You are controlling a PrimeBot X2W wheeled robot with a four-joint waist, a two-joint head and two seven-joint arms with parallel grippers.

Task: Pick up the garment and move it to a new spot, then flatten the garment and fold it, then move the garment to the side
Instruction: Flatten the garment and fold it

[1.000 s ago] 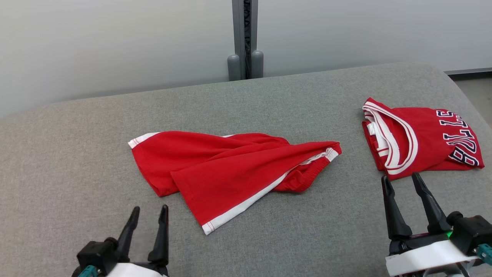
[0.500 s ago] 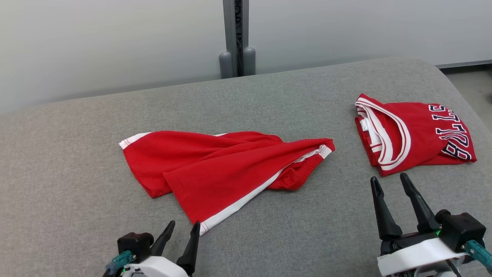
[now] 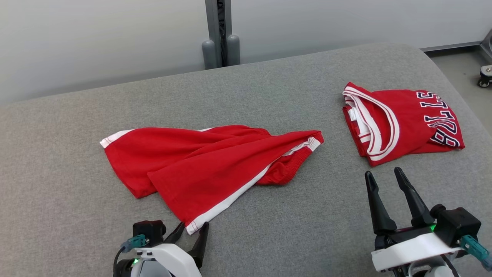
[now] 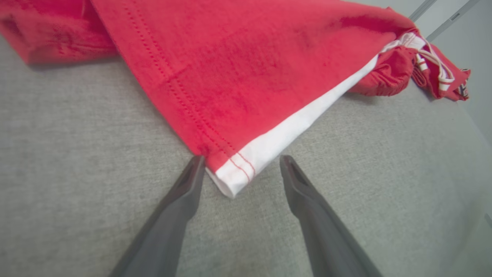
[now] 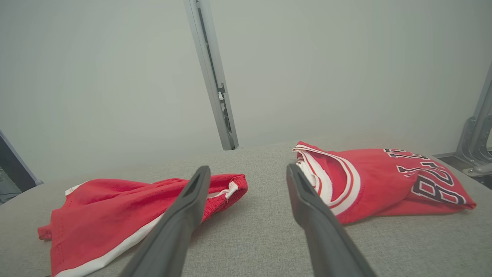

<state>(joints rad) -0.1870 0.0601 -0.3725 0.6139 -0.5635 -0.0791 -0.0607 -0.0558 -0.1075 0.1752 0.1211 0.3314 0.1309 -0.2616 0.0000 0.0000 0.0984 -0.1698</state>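
Red shorts (image 3: 207,165) lie rumpled near the middle of a grey fabric surface (image 3: 307,223), and their nearest point, a white-hemmed corner (image 4: 234,175), reaches toward the robot. The left gripper (image 3: 193,227) sits low at that corner with its jaws spread wide: in the left wrist view the corner's tip lies between the two dark fingers (image 4: 180,200), the left one right at the edge of the hem, and the cloth is not pinched. Off to the right, well apart from the shorts, the right gripper (image 3: 383,173) hangs above bare fabric, its jaws likewise spread and holding nothing, fingers pointing away from the robot. From the near corner a white side stripe (image 3: 238,192) runs up and to the right along the top layer of the shorts to the gathered waistband (image 3: 286,174); the other leg spreads to the left and ends in a second white hem (image 3: 111,137). Just beyond the right gripper's fingertips, and separate from the shorts, lies a folded red jersey (image 3: 407,123) with white-trimmed openings and dark lettering. Behind the far edge of the surface stands a grey upright post (image 3: 220,23) against a pale wall (image 3: 96,38), and a caster wheel (image 3: 485,75) shows on the floor at the far right.
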